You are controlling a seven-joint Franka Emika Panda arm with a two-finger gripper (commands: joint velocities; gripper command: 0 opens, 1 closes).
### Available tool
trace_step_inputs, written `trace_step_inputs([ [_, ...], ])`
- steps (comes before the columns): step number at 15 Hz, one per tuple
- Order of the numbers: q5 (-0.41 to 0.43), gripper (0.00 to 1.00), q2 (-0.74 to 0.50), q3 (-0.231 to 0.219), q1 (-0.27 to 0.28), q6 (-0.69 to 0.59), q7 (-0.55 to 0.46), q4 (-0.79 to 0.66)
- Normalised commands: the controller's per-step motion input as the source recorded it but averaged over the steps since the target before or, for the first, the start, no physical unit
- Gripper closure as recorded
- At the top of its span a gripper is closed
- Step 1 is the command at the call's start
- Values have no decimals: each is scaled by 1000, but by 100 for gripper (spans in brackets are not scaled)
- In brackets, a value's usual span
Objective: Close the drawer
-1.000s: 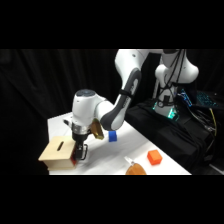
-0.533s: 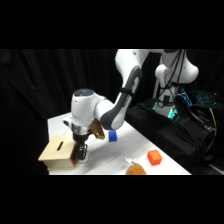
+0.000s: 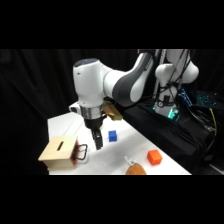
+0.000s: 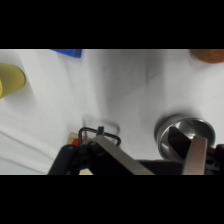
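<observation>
Since a moment ago, the end effector (image 3: 98, 142) has risen and moved away from the drawer (image 3: 76, 153), which is sitting slightly proud of the pale wooden box (image 3: 59, 151) at the worktop's (image 3: 125, 147) near left, its black loop handle (image 3: 82, 151) pointing right. The fingers are spread. A steady push leftward against the drawer front, squarely beside the handle, would probably finish it. Further right are lying a blue cube (image 3: 112, 135) and an orange block (image 3: 154, 157).
</observation>
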Motion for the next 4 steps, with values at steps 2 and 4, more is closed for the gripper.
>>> trace_step_inputs([
  [2,-17,0,-558,142,-97,-473,-163,-281],
  [4,34,0,-471,154,-120,-430,-176,-234],
])
